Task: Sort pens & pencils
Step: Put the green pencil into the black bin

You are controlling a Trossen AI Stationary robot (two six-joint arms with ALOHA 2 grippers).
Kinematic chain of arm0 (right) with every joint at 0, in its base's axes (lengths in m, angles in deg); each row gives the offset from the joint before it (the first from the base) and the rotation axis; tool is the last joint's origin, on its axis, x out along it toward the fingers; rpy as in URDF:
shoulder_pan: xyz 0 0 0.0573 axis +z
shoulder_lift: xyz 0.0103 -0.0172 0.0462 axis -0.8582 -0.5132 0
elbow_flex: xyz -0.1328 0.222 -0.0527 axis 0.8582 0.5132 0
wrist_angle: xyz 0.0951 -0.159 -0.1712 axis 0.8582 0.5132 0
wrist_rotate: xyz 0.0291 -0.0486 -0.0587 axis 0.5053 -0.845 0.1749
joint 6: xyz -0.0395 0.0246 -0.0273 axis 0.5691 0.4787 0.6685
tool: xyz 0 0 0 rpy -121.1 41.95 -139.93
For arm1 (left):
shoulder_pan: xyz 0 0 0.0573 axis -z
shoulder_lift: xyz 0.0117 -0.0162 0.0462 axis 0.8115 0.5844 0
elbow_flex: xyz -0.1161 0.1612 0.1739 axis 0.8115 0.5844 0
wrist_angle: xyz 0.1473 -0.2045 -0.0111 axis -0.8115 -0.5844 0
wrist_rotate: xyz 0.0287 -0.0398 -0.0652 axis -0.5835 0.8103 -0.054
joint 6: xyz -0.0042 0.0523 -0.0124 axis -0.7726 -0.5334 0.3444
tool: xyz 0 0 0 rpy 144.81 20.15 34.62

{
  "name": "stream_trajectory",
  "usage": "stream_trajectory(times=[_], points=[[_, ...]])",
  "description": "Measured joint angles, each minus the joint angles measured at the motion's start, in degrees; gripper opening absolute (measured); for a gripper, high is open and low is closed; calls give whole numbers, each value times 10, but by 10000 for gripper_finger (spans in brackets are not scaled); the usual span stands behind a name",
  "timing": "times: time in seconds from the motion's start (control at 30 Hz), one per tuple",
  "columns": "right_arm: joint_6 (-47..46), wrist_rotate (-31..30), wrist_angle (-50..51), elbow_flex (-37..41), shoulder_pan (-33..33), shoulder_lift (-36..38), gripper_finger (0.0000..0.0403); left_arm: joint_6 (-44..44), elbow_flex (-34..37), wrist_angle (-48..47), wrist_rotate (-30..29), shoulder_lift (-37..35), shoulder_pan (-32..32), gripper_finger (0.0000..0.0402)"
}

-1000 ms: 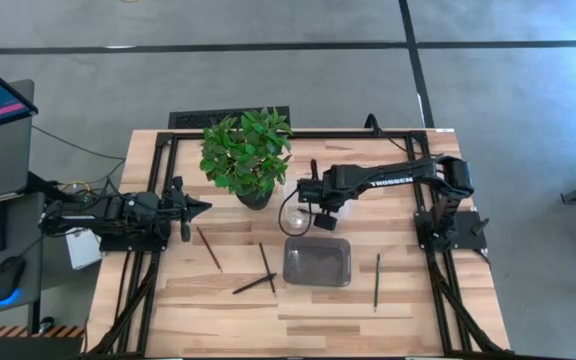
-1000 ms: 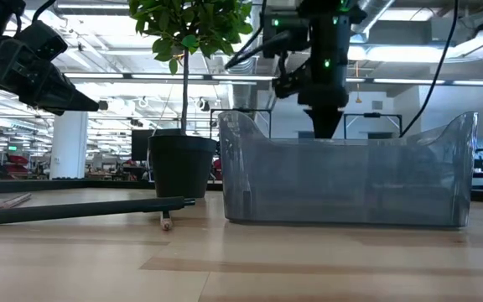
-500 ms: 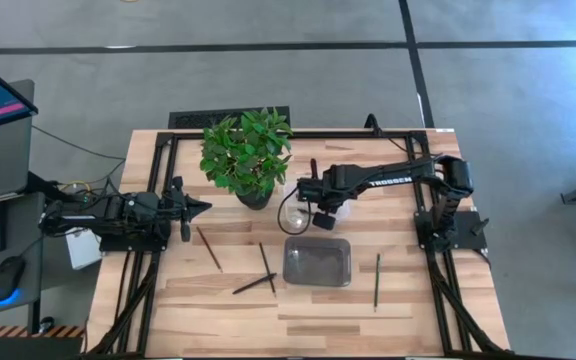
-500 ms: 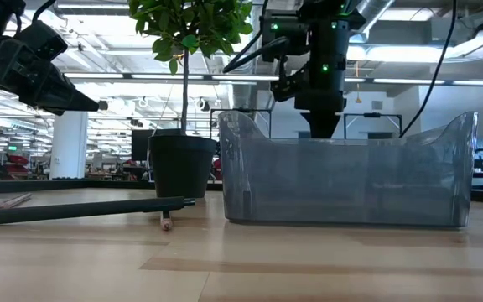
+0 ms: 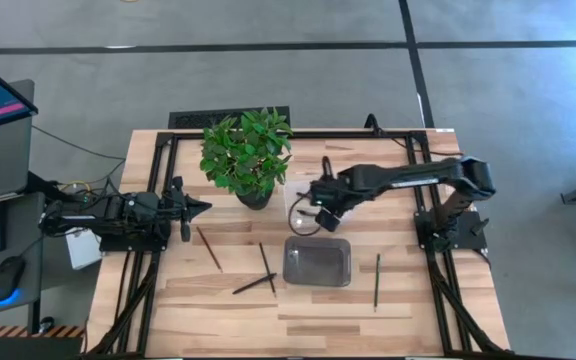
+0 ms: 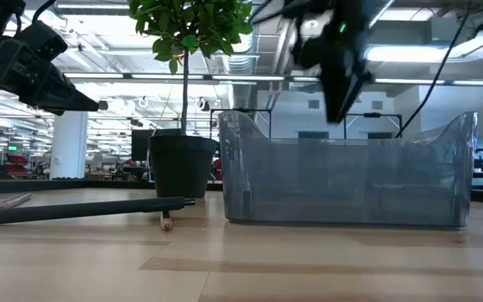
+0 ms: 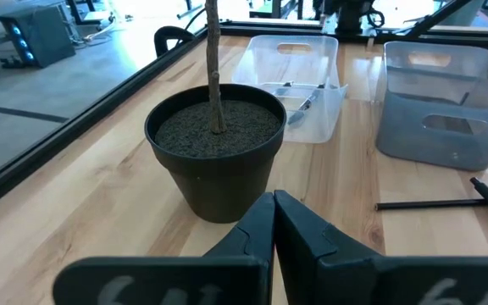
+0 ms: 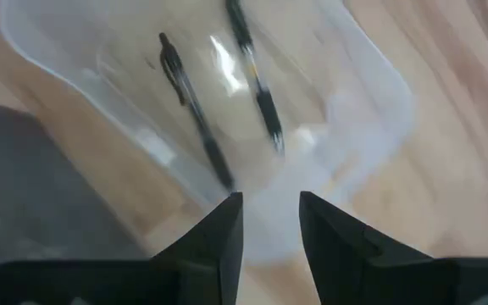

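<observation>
Two pens lie on the floor of a clear bin, which stands by the plant pot. My right gripper hovers open and empty just above that bin; in the low view it is a blurred dark shape. Several slim sticks lie flat on the table: one, a crossed pair, and a greenish one. My left gripper waits shut at the table's left side, facing the pot.
A potted plant stands at the far middle, its pot right before my left gripper. A grey translucent bin sits on the near side of the clear one. A black frame borders the table. A monitor is off the left edge.
My right gripper has risen above the clear bin and tipped over at a slant, shifting slightly toward the table's right; its arm has stretched out and shows blurred. The sticks, bins and left arm have kept still.
</observation>
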Motion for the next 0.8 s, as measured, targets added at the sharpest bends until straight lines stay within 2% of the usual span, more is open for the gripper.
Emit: stream_trajectory(times=[0.2, 0.33, 0.57, 0.8], points=[[-305, 0, 90, 0, 83, 72, 133, 0, 0, 0, 0, 0, 0, 0], [-466, 7, 127, 0, 165, 90, 136, 0, 0, 0, 0, 0, 0, 0], [-693, 25, 152, 0, 308, 67, 137, 0, 0, 0, 0, 0, 0, 0], [-865, 74, 142, 0, 398, 8, 135, 0, 0, 0, 0, 0, 0, 0]])
